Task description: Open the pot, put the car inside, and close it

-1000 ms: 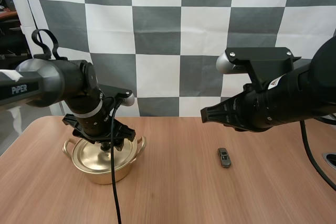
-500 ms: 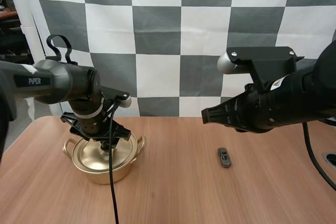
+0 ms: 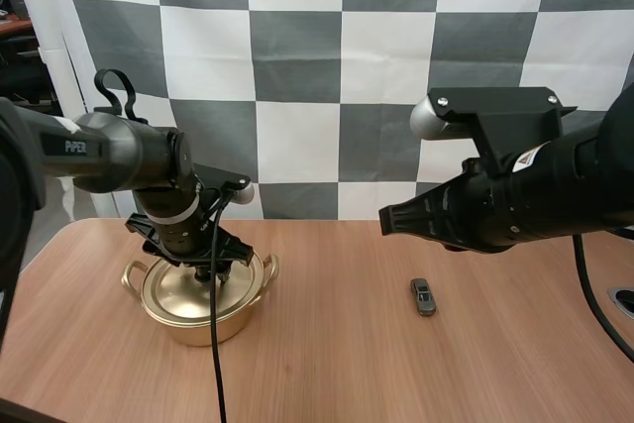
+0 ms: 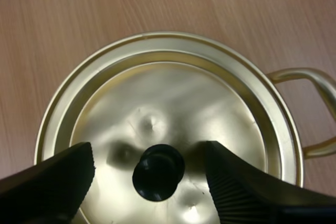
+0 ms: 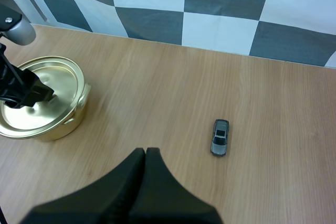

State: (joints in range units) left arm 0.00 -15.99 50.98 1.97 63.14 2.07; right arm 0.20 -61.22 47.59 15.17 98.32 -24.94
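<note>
Here, the left gripper [image 3: 205,266] hangs directly over the gold pot [image 3: 203,322]. The pot stands on the wooden tabletop [image 3: 327,373] near the far edge, toward the left edge. The lid [image 4: 210,108] is on the pot, seated inside the rim. In the left wrist view the two black fingers [image 4: 236,182] stand wide apart, ribbed inner faces turned to each other, one on each side of the lid's black knob [image 4: 157,172]. A gap shows between the knob and each finger, so the gripper has hold of nothing. One looped side handle [image 4: 302,72] of the pot juts out past the rim on the far side of one finger.

The right gripper [image 3: 388,217] is held in the air over the tabletop, right of centre, its tip pointing toward the left edge. The right wrist view shows its fingers lying together as a single dark wedge, with nothing between them.

The small grey toy car [image 3: 424,297] lies on its wheels on the bare tabletop. It is right of centre, about midway between the far and near edges, with its length running from one of those edges toward the other. It is well apart from the pot and touches neither gripper.
</note>
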